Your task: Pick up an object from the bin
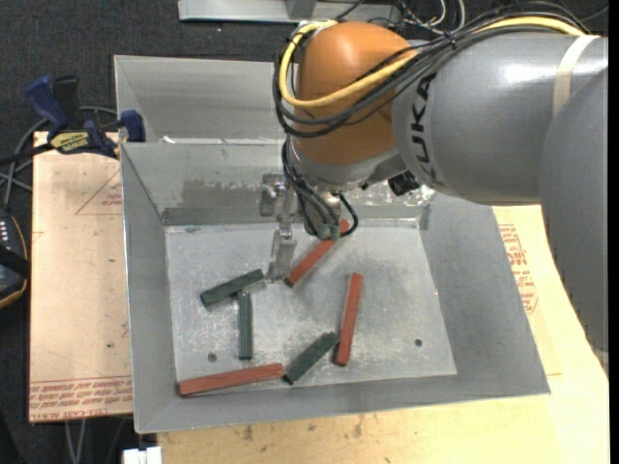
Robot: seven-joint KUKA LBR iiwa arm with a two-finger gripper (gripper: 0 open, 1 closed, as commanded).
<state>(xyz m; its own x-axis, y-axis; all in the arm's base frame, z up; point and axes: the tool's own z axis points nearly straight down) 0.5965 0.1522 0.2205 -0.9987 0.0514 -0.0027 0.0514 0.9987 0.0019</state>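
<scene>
The tool (284, 254) hangs low toward the back middle of the bin (145, 288), tip just beside a short red stick (311, 261) and a dark green stick (232, 288); spread or pressed together, I cannot tell.

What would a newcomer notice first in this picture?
The big silver arm with its round orange cover looms at upper right, its hand low near a short red rectangular stick at the back middle of the grey metal bin. More red sticks and dark green sticks lie scattered on its floor.
</scene>
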